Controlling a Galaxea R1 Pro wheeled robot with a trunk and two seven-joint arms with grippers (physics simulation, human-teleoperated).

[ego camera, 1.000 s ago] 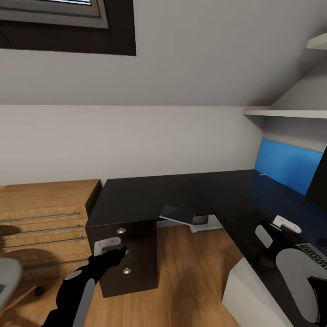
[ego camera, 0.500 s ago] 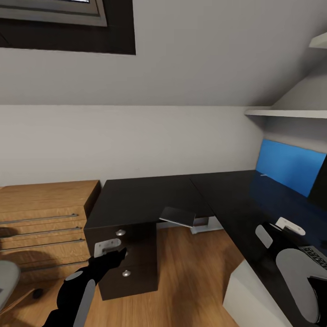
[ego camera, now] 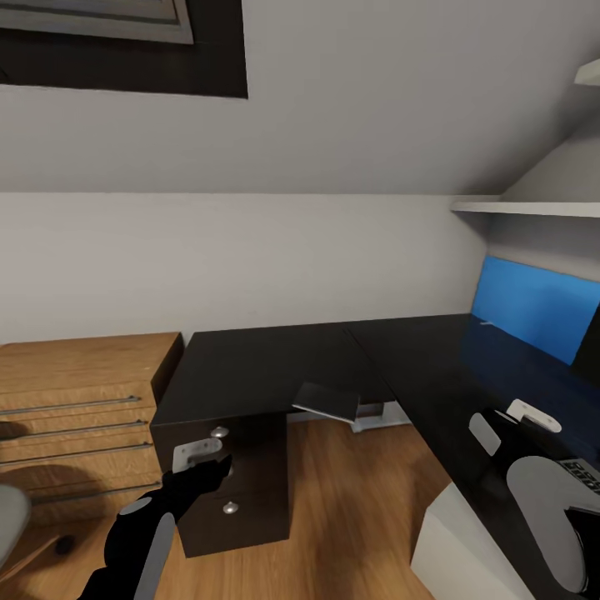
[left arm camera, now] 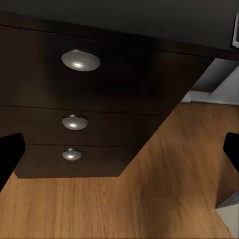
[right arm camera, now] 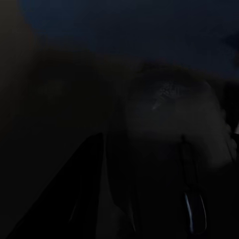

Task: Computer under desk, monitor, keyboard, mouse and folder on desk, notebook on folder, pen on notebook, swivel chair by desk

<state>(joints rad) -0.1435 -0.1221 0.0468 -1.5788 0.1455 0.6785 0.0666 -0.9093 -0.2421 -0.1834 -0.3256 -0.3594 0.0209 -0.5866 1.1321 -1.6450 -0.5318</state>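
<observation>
No brand, label or legible writing shows anywhere; the keys of the keyboard (ego camera: pixel 583 472) at the far right edge are too small to read.

Going left to right in the head view: a grey rounded piece of the swivel chair (ego camera: pixel 10 517) sits at the lower left edge, over the wood floor (ego camera: pixel 350 517). Behind it stands a light-wood drawer chest (ego camera: pixel 79 417). The left claw (ego camera: pixel 218 467) hangs in front of the black drawer unit (ego camera: pixel 225 467) with round silver knobs (left arm camera: pixel 80 60); in the left wrist view its two dark fingertips (left arm camera: pixel 9 154) sit far apart at opposite edges, so it is spread wide and holds nothing. A small dark flat slab, perhaps the notebook (ego camera: pixel 327 402), juts past the front edge of the drawer unit's top near the corner where the black surface (ego camera: pixel 433 367) begins. The blue back panel (ego camera: pixel 537 315) runs along that surface's far edge under a white shelf (ego camera: pixel 525 206). The right arm (ego camera: pixel 542 500) lies over the surface; the right wrist view is nearly black, so I cannot tell how the right claw stands.
</observation>
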